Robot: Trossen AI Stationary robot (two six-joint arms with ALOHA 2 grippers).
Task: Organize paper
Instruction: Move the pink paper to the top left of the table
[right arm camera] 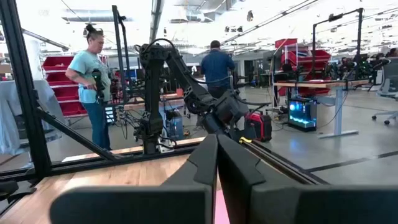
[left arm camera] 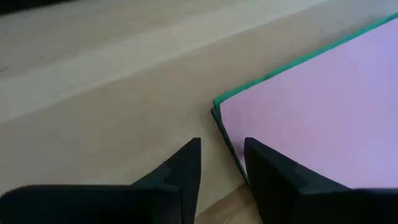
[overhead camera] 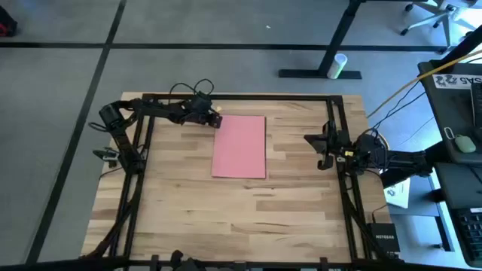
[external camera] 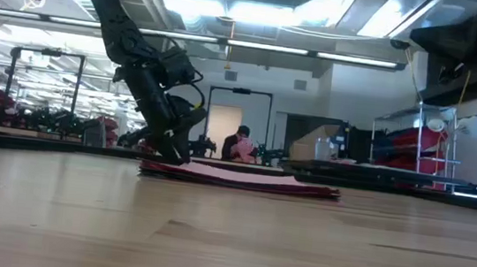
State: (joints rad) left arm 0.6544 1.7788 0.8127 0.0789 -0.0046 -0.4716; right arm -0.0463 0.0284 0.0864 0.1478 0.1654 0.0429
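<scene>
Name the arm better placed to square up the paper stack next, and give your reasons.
Left, probably. The left gripper sits low at the far left corner of the paper stack, fingers slightly apart beside the green sheet's edge. The right gripper waits shut at the table's right side, clear of the stack.

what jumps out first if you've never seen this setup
The pink-topped stack of paper in the middle of the wooden table, a green sheet edging out beneath it. The left gripper sits low at the stack's far left corner, fingers slightly apart; the right gripper waits shut at the table's right side.
</scene>
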